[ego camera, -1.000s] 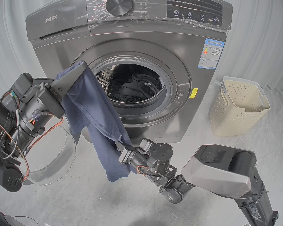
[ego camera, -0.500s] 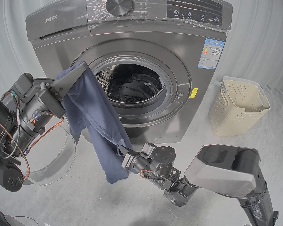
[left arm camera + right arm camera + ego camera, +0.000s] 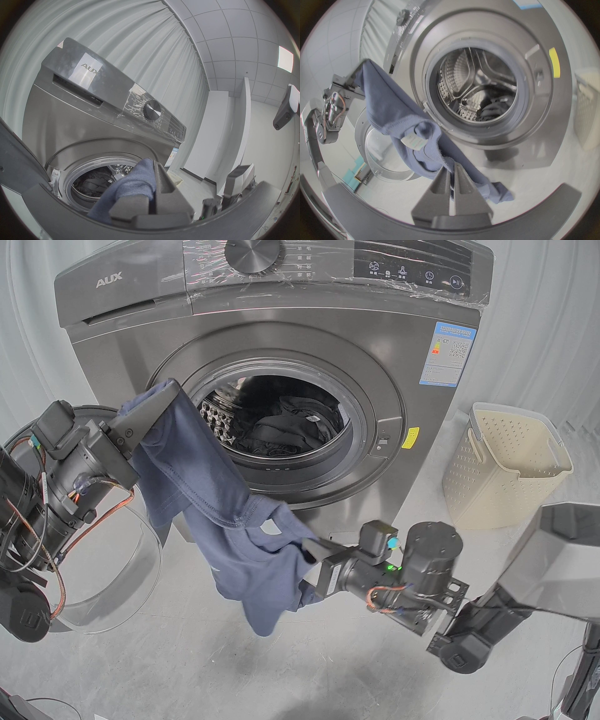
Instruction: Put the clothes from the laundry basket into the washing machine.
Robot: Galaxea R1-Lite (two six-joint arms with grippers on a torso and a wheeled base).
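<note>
Now, mid-loading, left gripper (image 3: 164, 394) and right gripper (image 3: 309, 547) clamp the navy cloth shirt (image 3: 206, 477); next, spread it out in front of the grey washing machine (image 3: 350, 334).

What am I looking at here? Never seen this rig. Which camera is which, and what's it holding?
It is a two-armed robot loading a washing machine. The wide picture comes from a camera on its head, looking down at the work. The two round ones come from cameras on its wrists, each looking along its own claw. The left claw and the right claw are both shut on one blue shirt, which hangs stretched between them in front of the open drum. Dark clothes already lie inside. The round glass door stands swung open on the robot's left. On the floor to the right sits the cream laundry basket; no clothes show in it.
</note>
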